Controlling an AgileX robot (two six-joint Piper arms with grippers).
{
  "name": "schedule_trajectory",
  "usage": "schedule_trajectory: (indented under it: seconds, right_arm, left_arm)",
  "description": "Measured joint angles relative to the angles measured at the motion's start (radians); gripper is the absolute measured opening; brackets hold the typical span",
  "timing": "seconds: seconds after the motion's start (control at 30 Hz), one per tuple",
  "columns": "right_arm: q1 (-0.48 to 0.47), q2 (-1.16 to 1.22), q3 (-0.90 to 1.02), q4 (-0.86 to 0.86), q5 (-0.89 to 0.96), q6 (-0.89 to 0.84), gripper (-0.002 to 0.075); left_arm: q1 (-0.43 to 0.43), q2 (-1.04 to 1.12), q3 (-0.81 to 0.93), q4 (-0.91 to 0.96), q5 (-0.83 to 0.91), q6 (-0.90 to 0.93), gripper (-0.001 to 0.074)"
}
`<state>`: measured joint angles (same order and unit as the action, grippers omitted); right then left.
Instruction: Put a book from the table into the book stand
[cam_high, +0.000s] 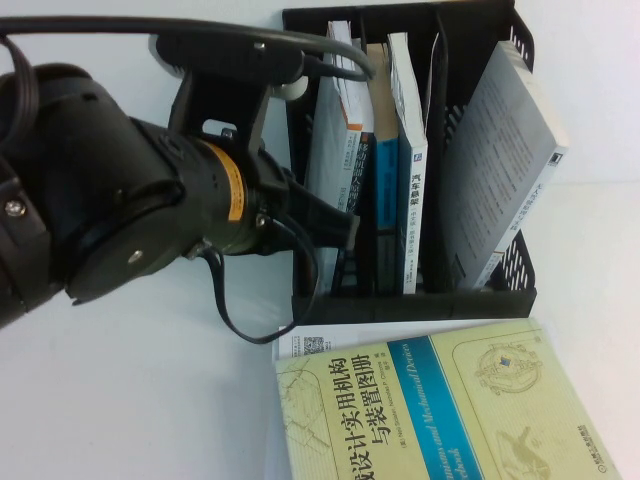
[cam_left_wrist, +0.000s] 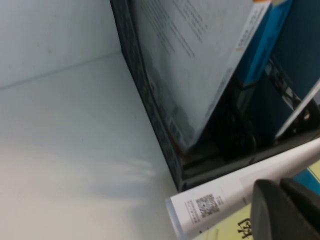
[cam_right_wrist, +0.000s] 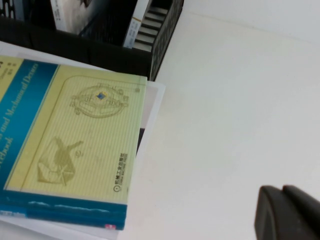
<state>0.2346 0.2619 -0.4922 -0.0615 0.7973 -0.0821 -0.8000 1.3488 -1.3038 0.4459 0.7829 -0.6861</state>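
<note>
A white paperback (cam_high: 326, 150) leans inside the left compartment of the black book stand (cam_high: 480, 300). Its fine-print cover shows in the upper middle of the left wrist view (cam_left_wrist: 190, 60), with a white edge; its title side is hidden. My left gripper (cam_high: 347, 228) is shut and empty, level with that compartment's front and just beside the leaning book. In its own view the fingertips (cam_left_wrist: 285, 210) hover over the books lying on the table (cam_high: 120, 400). My right gripper (cam_right_wrist: 289, 215) is shut and empty above bare table (cam_right_wrist: 225, 125); it does not show in the high view.
A yellow-green book with a blue band (cam_high: 450, 410) lies in front of the stand on a flat white book with a QR code (cam_high: 310, 345). Blue-and-white spines (cam_high: 408, 170) fill the middle compartment. A grey-covered book (cam_high: 500, 170) leans in the right one.
</note>
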Motion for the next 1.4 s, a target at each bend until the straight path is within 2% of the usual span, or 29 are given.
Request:
schedule_trajectory:
  seconds: [0.37,0.57,0.63,0.77,0.9,1.0,1.27,1.4]
  right_arm:
    - [0.000,0.000,0.000,0.000,0.004,0.000,-0.0003]
    - [0.000,0.000,0.000,0.000,0.004,0.000,-0.0003]
    - [0.000,0.000,0.000,0.000,0.006,0.000,-0.0003]
    - [0.000,0.000,0.000,0.006,0.008,0.000,-0.0003]
    - [0.000,0.000,0.000,0.011,0.008,0.002,-0.0003]
    - [0.000,0.000,0.000,0.016,0.008,0.014,-0.0003]
    - [0.000,0.000,0.000,0.026,0.008,0.024,-0.0003]
    - [0.000,0.000,0.000,0.027,0.008,0.024,-0.0003]
  left_arm:
    - [0.000,0.036,0.015,-0.060,-0.012,-0.002,-0.0002]
    - [0.014,0.043,0.051,0.026,0.096,0.060,-0.0002]
    - [0.042,0.006,0.110,0.055,0.071,0.060,-0.0002]
    - [0.147,-0.148,0.282,0.064,-0.128,0.056,-0.0002]
    - [0.322,-0.376,0.508,0.071,-0.464,0.026,-0.0002]
    - [0.442,-0.548,0.683,0.080,-0.613,-0.013,-0.0002]
    - [0.673,-1.003,1.085,0.080,-0.720,-0.219,-0.0002]
    - [0.740,-1.209,1.245,0.080,-0.769,-0.270,-0.0002]
